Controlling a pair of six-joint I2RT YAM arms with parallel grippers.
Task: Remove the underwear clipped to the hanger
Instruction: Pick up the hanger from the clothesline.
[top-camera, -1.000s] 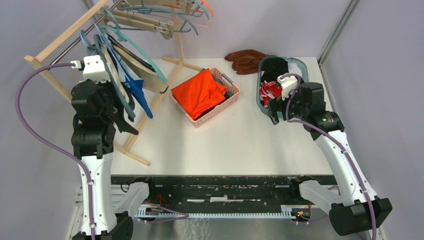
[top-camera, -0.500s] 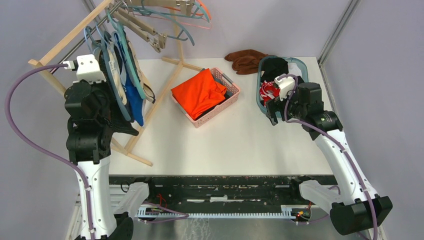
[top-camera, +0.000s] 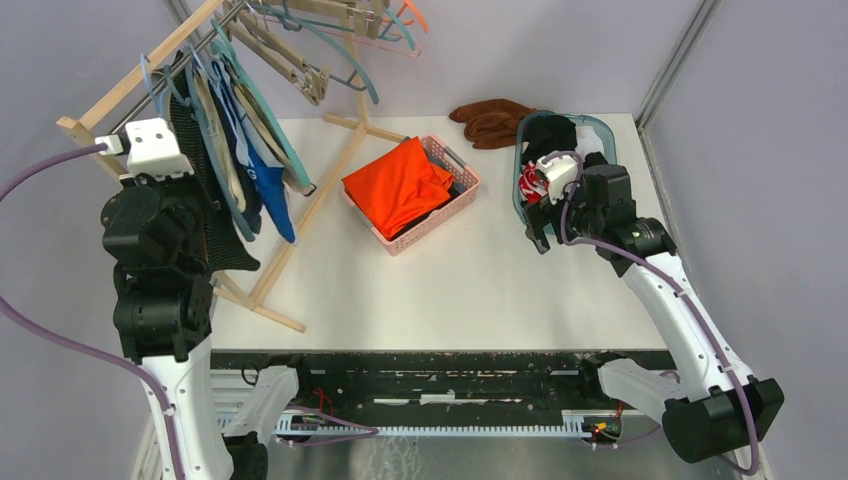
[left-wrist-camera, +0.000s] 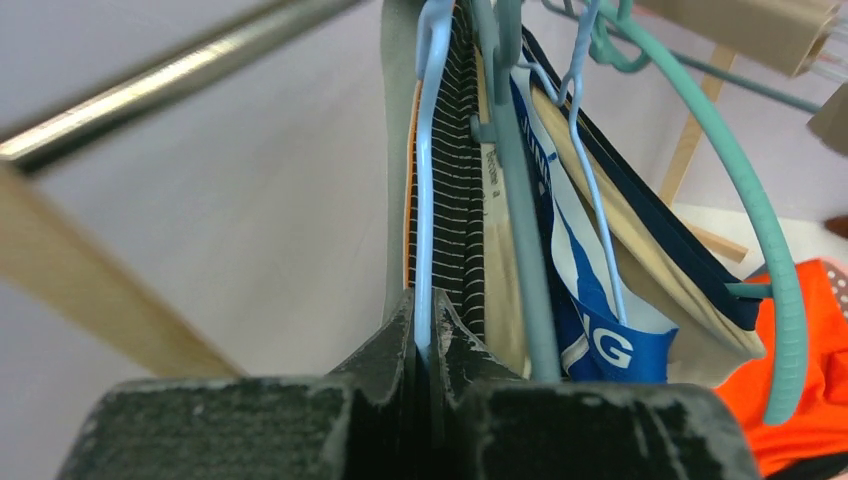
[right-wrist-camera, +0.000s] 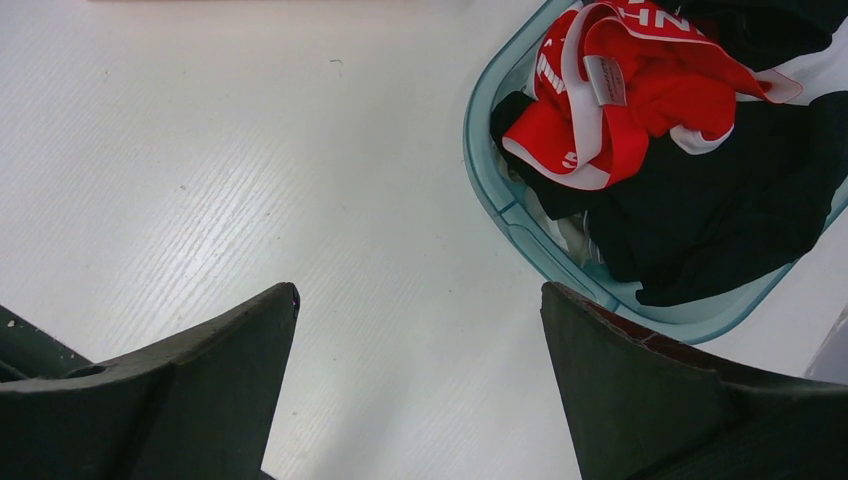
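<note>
My left gripper is shut on the thin light-blue hanger, at the left of the rack. A dark striped garment hangs right behind that hanger. To its right on neighbouring hangers hang the royal blue and white underwear, the beige underwear and the dark navy underwear. The blue pair also shows in the top view. My right gripper is open and empty above the table, beside the teal basket, and it shows in the top view too.
The wooden rack with several empty hangers stands at the back left. A pink basket holds an orange garment. The teal basket holds red-and-white and black clothes. A brown cloth lies at the back.
My left arm has pulled to the left with the hanger in its grip, and the bunch of hangers has swung with it. My right gripper has drifted slightly left.
</note>
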